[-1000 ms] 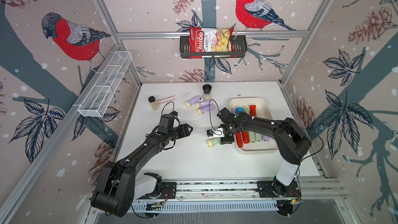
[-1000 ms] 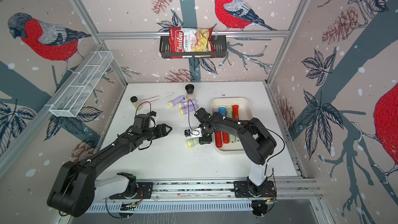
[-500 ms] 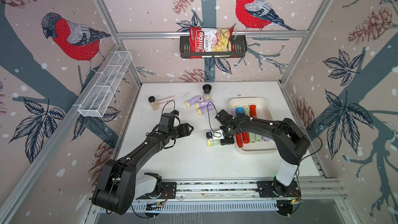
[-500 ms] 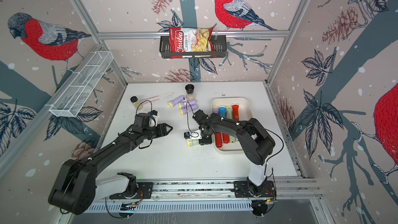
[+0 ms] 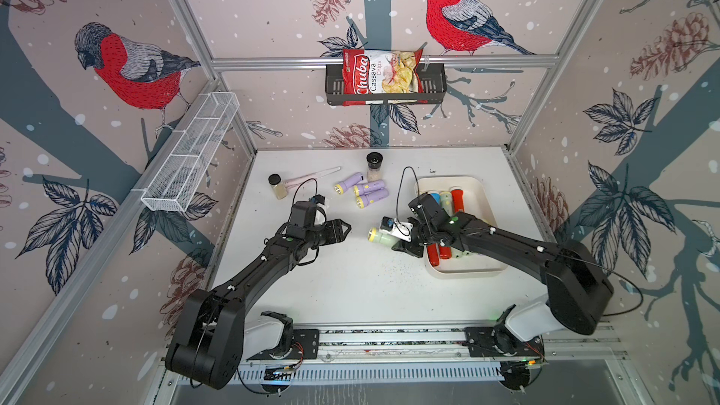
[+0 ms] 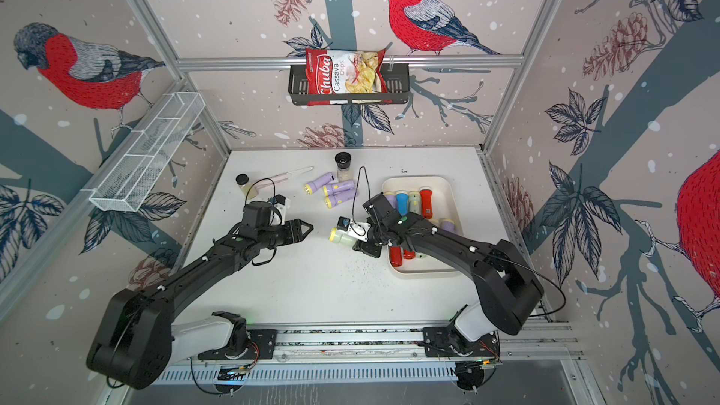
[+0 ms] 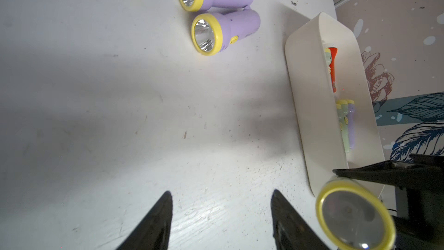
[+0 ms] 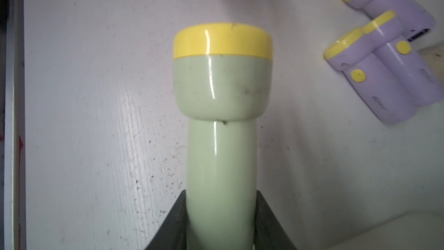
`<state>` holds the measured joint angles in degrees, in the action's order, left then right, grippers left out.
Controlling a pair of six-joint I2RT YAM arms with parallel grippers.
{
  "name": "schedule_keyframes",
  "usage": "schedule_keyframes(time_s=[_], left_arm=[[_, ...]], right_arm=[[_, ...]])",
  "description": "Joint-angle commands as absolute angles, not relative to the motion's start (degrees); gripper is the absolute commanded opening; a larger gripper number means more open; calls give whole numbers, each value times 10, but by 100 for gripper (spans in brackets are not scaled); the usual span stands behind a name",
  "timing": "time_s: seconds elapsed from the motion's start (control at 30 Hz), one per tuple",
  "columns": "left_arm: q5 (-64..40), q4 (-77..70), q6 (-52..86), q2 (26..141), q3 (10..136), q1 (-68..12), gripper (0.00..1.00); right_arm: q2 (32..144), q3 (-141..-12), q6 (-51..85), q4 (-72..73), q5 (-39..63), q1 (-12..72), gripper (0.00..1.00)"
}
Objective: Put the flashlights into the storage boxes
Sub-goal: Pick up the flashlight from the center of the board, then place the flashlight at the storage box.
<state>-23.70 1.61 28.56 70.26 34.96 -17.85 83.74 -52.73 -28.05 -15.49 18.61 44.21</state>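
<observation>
My right gripper is shut on the body of a pale green flashlight with a yellow head. It holds it level just left of the cream storage box, as both top views show: flashlight, right gripper. The box holds red, blue, green and lilac flashlights. Three lilac flashlights lie on the table behind. My left gripper is open and empty over bare table, its tips pointing toward the held flashlight.
Two small black-lidded jars and a thin pink stick lie at the back of the table. A white wire basket hangs on the left wall. A black shelf with a chips bag hangs on the back wall.
My right gripper has closed on the pale green flashlight and raised it off the table. The left gripper's jaws have narrowed a little; that arm has hardly moved.
</observation>
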Motion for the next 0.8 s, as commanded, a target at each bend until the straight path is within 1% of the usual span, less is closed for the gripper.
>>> schedule_keyframes(time_s=[0.0,0.1,0.23,0.3,0.43,0.5,0.57,0.63,0.73,0.77], left_arm=[[-218,-21,286,715,362,-202,64],[-202,-29,287,738,378,-232,64],[-194,-36,292,764,395,-253,64],[-188,-48,300,771,396,-256,64],[-193,-72,309,795,409,-268,64],[-185,-71,307,812,426,-281,64],[-183,-74,305,827,440,-295,64],[-182,-78,305,845,455,-310,64],[-185,-83,305,879,479,-332,63],[-185,-84,305,890,490,-339,63]], right_arm=[[802,-488,-121,-22,232,435,24],[769,-445,-28,67,236,434,24],[730,-416,76,103,187,418,23],[708,-399,133,111,182,394,22],[665,-365,180,126,181,346,19],[638,-355,206,114,147,322,14],[619,-358,241,81,119,291,13],[612,-369,262,43,132,252,13],[615,-377,247,10,203,198,7],[618,-375,245,7,220,185,7]])
